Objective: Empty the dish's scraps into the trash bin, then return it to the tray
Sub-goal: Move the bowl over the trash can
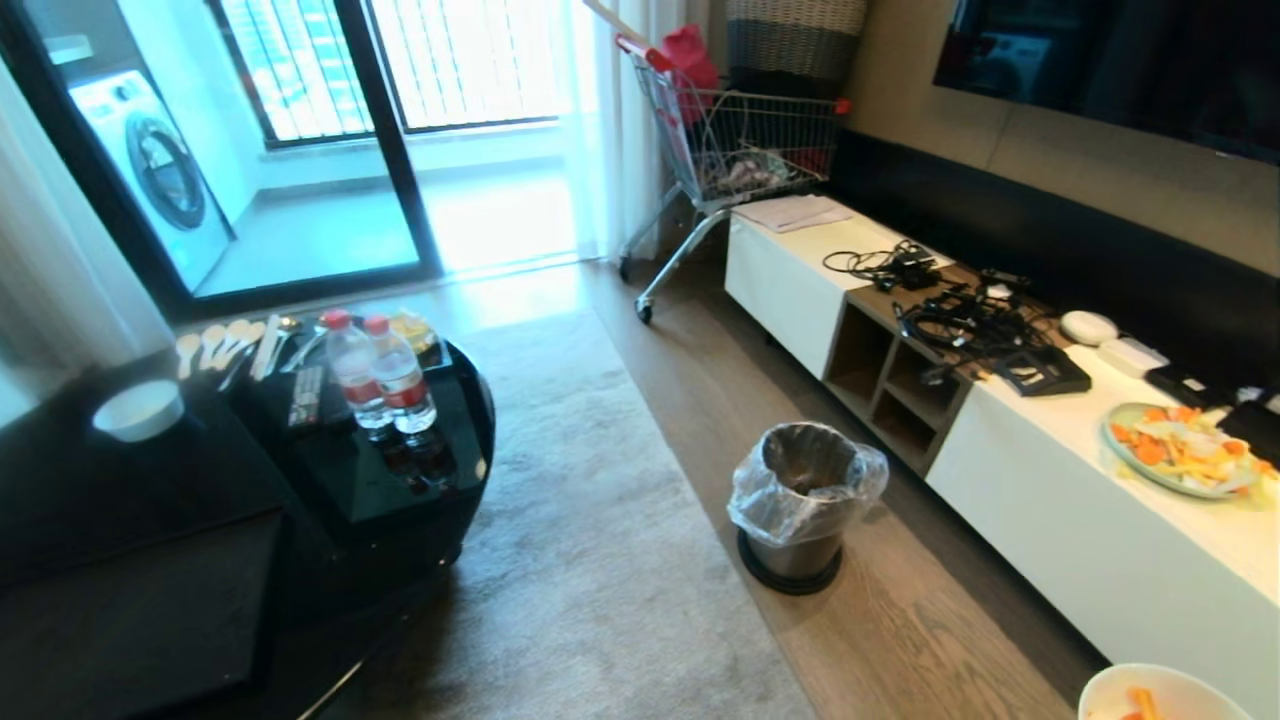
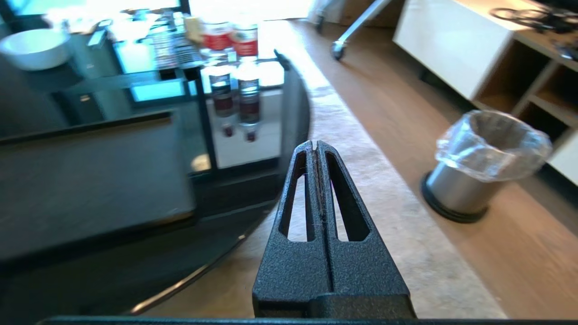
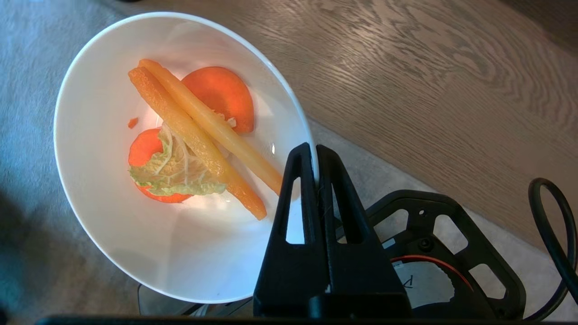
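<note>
My right claw point(image 3: 315, 155) is clamped on the rim of the white bowl point(image 3: 113, 234), held above the carpet edge with orange slices and a cabbage leaf point(image 3: 180, 149) inside. My left claw point(image 2: 315, 149) is pressed together, empty. The lined trash bin point(image 1: 805, 505) stands apart on the wood floor.

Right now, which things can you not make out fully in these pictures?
- Head view: the bowl is cut off by the bottom edge, and the right claw holding it is outside the picture.
- Head view: the inside bottom of the trash bin is too dark to read.
- Left wrist view: the black tray is blurred.
</note>
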